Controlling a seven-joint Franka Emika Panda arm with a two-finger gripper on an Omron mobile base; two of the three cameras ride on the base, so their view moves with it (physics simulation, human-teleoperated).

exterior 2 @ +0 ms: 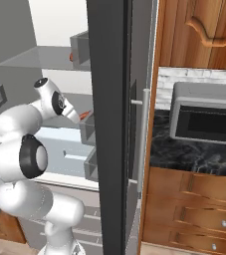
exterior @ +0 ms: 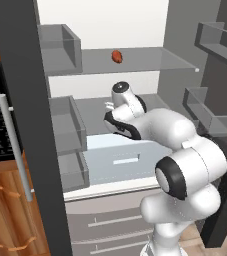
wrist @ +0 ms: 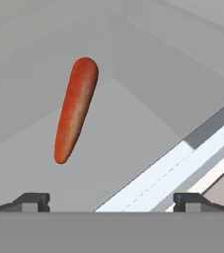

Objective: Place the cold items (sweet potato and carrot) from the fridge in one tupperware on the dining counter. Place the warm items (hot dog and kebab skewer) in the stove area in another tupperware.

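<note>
- In the hand view the carrot (wrist: 76, 108) lies on a grey fridge shelf (wrist: 133, 148), its long axis running from upper right to lower left; the rounded, thicker end is at the top and the narrower end at the bottom.
- The gripper (wrist: 111, 201) stands with its two finger tips wide apart, one to each side below the carrot, and nothing between them; it is near the carrot but not touching it.
- A white drawer front (wrist: 182, 168) runs diagonally past the shelf edge, to the right of the carrot.
- In the left base view the arm (exterior: 185, 165) reaches into the open fridge at the level of the middle shelf (exterior: 92, 107), above the pale crisper drawer (exterior: 117, 160).
- The sweet potato (exterior: 117, 56), a small reddish-brown lump, sits on the upper glass shelf (exterior: 150, 59), well above the arm's wrist; its long axis cannot be told at this size.
- In the right base view a bit of orange, the carrot (exterior 2: 86, 114), shows just beside the wrist, against the dark fridge door (exterior 2: 109, 124).
- A microwave (exterior 2: 206, 119) sits on the dark counter to the right of that door.
</note>
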